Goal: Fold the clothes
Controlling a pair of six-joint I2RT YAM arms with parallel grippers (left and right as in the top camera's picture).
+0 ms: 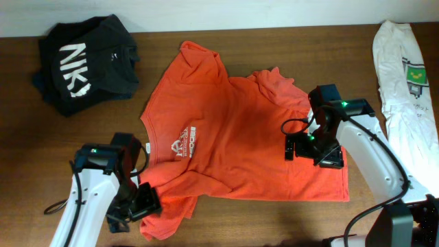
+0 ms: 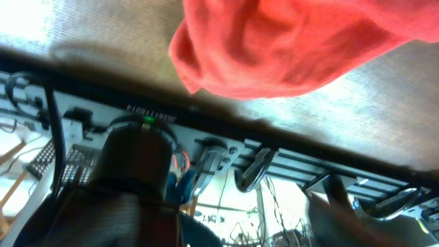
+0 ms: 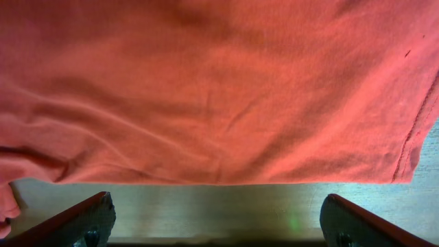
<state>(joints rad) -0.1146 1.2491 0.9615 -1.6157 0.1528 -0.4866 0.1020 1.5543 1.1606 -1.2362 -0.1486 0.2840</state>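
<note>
Near front-left of worktop [image 1: 274, 223], left hand [image 1: 143, 203] hovers over the lower sleeve [image 1: 171, 216] of the orange shirt [image 1: 240, 130]. It's half open, not pinching cloth. Overhead, its tips are hidden by its own body. Left wrist cam shows blurred fingers at bottom, a bunched lobe of shirt [image 2: 288, 41] at top of view, w/ worktop behind and a frame rail [image 2: 309, 171] below. Sleeve is crumpled under the hand.

Right hand [image 1: 310, 148] is over the shirt's right part, near the hem [image 1: 345, 175]. It's spread wide: wrist cam has its fingers [image 3: 68, 221] at opposite bottom corners, w/ nothing between them but a strip of bare worktop [image 3: 206, 199]. No cloth contact visible. Shirt [image 3: 219, 89] fills the rest of that view, its edge running straight across just beyond the tips.

Shirt: mid-worktop, mostly flat, front up, neck toward left, hem toward right. White lettering [image 1: 186, 144] sits near the neck. Upper sleeve [image 1: 200, 58] lies flat, pointing to the far edge. Far-right corner [image 1: 278, 82] is rumpled and folded over.

Others: black top [image 1: 86, 62] w/ white letters is heaped at the far-left corner, apart from the shirt. White garment [image 1: 405, 75] lies along the right edge, apart from the shirt, beside the right arm.
</note>
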